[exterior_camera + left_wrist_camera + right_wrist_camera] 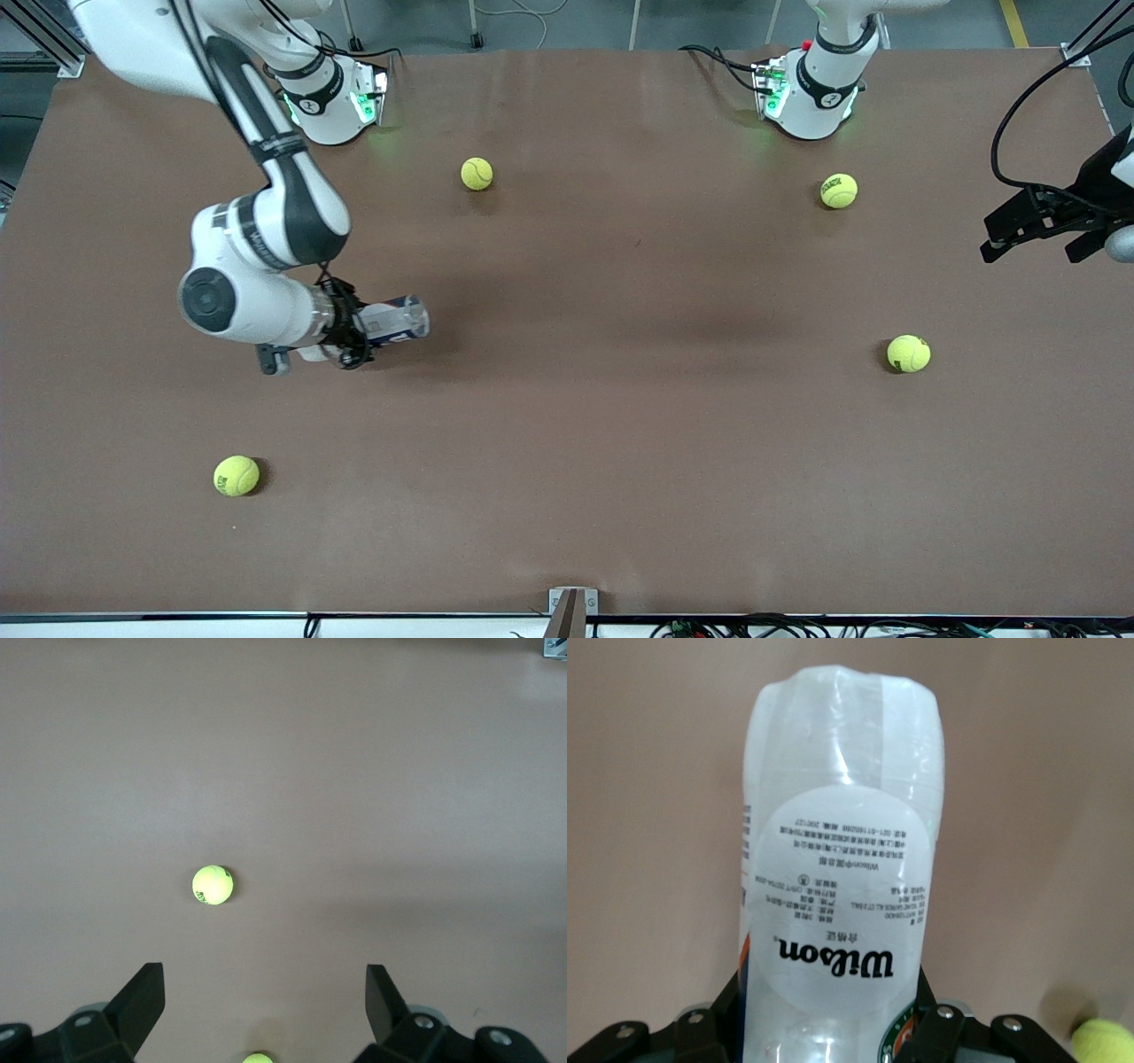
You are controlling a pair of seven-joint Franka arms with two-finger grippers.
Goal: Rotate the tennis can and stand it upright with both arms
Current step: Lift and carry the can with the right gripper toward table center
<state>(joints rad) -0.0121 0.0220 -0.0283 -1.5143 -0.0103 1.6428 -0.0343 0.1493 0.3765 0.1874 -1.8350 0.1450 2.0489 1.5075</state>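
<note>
right claw (354, 330): clamped on one end of the tennis can (396, 321); seen closed around it in the right wrist view (833, 1036)
tennis can position: held over the tabletop (620, 425), toward the right arm's end; it does not touch the tabletop
can long axis: roughly horizontal, pointing from the right claw toward the left arm's end of the tabletop; free end sticks out past the fingers; label (840, 930) faces the right wrist camera
left claw (1041, 230): spread wide, nothing held; kept up over the tabletop edge at the left arm's end; left arm waits
left wrist view: fingers (142, 1001) apart, only two tennis balls (213, 884) and bare tabletop seen between them
key relation: can well apart from the left claw, about half the tabletop between; right arm is the nearer one and already has it
step judged: can not yet upright; free end likely must be brought within reach of the left claw, or tipped up
loose balls: four seen scattered on the tabletop, none touching the can
</note>
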